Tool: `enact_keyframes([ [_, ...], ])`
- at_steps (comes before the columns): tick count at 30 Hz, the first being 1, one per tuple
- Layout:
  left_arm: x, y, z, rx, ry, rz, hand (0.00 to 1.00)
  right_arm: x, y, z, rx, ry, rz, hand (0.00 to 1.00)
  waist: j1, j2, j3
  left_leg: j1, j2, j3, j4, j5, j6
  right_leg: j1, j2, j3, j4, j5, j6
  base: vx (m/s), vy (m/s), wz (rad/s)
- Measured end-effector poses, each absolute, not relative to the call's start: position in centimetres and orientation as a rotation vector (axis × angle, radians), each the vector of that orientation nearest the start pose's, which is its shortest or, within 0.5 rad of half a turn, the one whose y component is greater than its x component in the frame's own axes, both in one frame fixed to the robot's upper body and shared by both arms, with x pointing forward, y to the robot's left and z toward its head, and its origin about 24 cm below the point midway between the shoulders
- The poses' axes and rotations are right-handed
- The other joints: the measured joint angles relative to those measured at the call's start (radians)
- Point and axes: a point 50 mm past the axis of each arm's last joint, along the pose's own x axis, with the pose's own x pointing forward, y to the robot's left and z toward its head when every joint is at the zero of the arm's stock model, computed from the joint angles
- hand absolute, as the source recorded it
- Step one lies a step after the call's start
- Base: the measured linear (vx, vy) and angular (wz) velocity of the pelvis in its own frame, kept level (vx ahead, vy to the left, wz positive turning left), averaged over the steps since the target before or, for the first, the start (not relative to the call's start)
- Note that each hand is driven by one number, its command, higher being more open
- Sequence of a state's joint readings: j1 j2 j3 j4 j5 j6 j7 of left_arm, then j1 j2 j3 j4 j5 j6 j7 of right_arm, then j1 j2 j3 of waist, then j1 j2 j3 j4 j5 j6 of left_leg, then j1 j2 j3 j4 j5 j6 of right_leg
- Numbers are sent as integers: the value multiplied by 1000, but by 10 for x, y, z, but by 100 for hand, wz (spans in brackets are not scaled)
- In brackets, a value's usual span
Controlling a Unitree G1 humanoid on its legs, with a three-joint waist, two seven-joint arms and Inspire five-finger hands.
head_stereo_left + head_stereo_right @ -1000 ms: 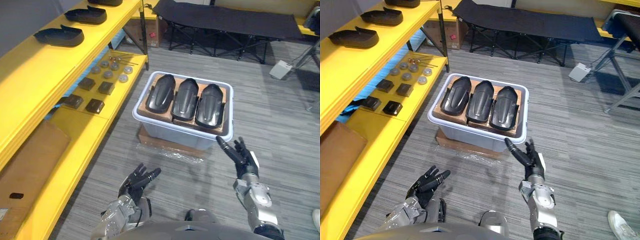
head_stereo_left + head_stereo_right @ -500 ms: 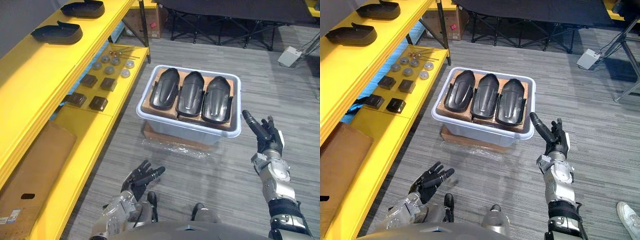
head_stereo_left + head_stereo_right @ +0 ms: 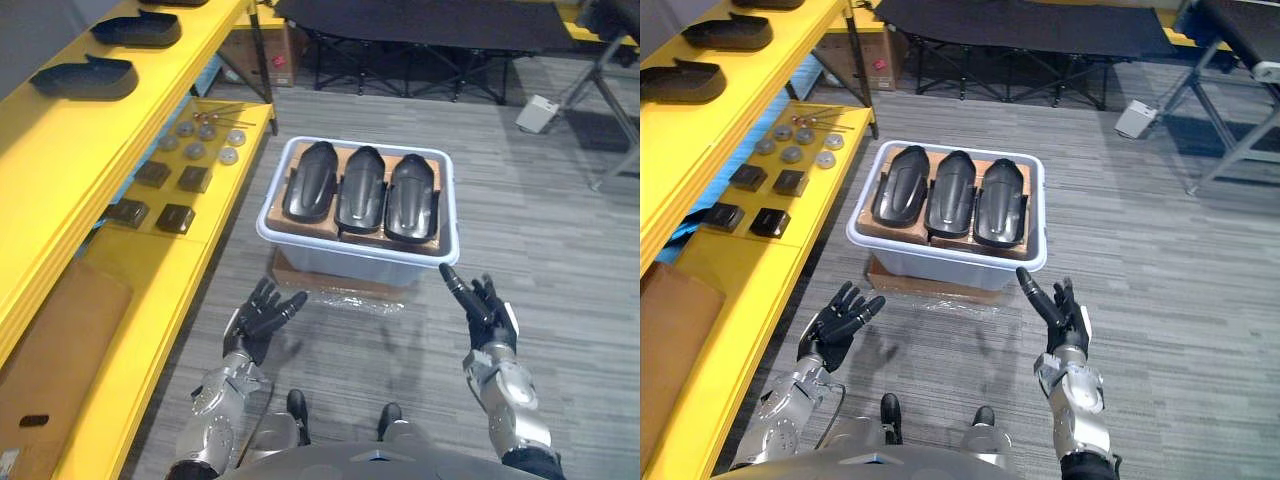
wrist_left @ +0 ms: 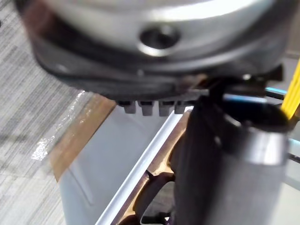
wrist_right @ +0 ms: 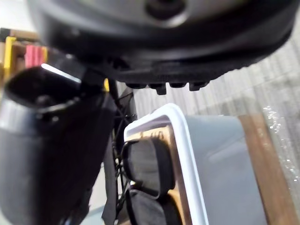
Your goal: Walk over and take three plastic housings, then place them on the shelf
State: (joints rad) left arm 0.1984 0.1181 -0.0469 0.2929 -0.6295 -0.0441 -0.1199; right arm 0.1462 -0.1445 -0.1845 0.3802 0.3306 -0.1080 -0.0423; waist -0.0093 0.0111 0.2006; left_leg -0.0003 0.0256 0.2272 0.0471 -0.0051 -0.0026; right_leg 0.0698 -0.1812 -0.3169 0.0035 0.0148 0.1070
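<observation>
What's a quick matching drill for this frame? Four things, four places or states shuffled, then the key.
1 housings
2 bin
3 discs
4 left hand

A open, short of the bin's front
B on cardboard on the floor
C on the lower shelf
D side by side in the bin

Pairs: 1-D, 2-B, 3-C, 4-A

A workshop or parts store: long yellow shelves (image 3: 70,190) carry small metal parts (image 3: 205,142) and black housings (image 3: 85,78); a grey bin (image 3: 340,268) stands on the floor (image 3: 540,230).
</observation>
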Motion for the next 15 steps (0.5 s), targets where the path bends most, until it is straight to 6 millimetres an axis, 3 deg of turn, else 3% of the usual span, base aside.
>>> enact_keyframes([
  [3, 189, 181, -50, -509, 355, 80, 100, 172, -239, -66, 192, 431, -397, 100, -21, 0, 0, 22, 2, 26, 1, -23, -1, -2, -11, 17, 37, -20, -7, 40, 33, -24],
  [6, 203, 179, -25, -497, 241, 36, 100, 164, -239, -72, 204, 474, -438, 100, -31, -32, 15, 11, -3, 37, 89, -98, 6, -77, -70, 6, 282, -134, -15, 19, 31, 9],
  [8, 204, 180, -20, -482, 223, 36, 100, 168, -236, -71, 206, 473, -439, 100, -20, -31, 14, 2, 14, 44, 139, -129, 12, -141, -97, -13, 422, -133, -27, 32, 6, -12],
  [9, 203, 179, -21, -471, 231, 34, 100, 169, -233, -72, 210, 475, -441, 100, -22, -32, 20, 19, 27, 37, 159, -143, 21, -173, -108, -23, 509, -129, -54, 51, 28, -9],
  [11, 202, 178, -24, -473, 247, 37, 100, 168, -228, -74, 228, 482, -450, 100, -17, -25, 23, 30, 52, 34, 187, -172, 15, -176, -90, -34, 438, -166, -62, 72, -11, -1],
  [13, 202, 178, -26, -464, 260, 31, 100, 169, -227, -74, 233, 482, -448, 100, -18, -24, 25, 30, 72, 20, 215, -195, 2, -199, -76, -3, 332, -145, -38, 108, -72, 13],
  [14, 201, 178, -29, -460, 279, 30, 100, 167, -227, -74, 232, 486, -452, 100, -21, -19, 28, 32, 85, 5, 237, -212, -9, -214, -72, 36, 266, -123, -6, 160, -161, 34],
  [15, 200, 178, -33, -463, 301, 31, 100, 164, -227, -76, 227, 497, -453, 100, -23, -17, 29, 32, 99, -17, 263, -234, -27, -220, -67, 80, 206, -81, 3, 173, -198, 42],
])
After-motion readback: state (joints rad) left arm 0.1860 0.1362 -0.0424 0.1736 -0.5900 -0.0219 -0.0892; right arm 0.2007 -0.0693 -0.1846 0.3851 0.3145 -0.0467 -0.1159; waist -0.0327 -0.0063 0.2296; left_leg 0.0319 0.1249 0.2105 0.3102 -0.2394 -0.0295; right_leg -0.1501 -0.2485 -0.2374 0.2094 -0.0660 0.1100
